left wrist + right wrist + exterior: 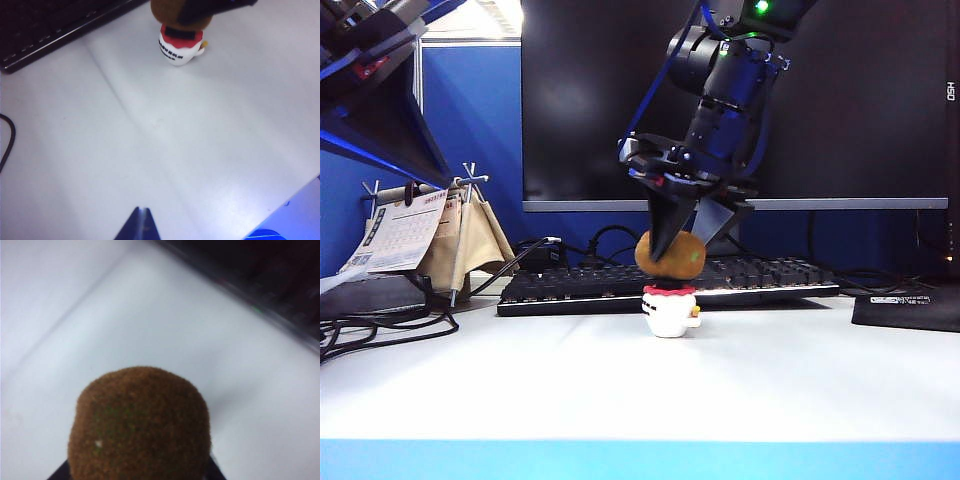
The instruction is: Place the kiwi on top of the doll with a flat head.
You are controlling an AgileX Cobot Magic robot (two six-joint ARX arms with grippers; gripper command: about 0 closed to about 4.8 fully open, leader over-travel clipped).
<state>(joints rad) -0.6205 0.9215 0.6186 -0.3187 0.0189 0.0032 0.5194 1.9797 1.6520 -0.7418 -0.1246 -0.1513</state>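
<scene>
Kiwi (670, 256) sits pinched in my right tool (686, 238), directly above the doll with a flat head (671, 310), its underside at or just touching the black top; from the exterior view I cannot tell whether there is still a sliver of air between them. I hold it from above, fingers down either side of the fruit, so the bottom stays free to meet that flat cap. In the right wrist view the kiwi (140, 425) fills the near field and hides the doll completely, so I have no check on centring from there. The left wrist view helps more: the doll (180, 46) stands upright on the bench (165, 140) at about 12 o'clock, with the brown fruit (167, 12) over it.

My left tool (142, 225) hangs back, well apart from the doll, only its tips showing close together, nothing between them.

Because the fruit is wider than the cap, I judge the release needs to be gentle and centred, or it rolls off toward the keyboard (620, 285).
</scene>
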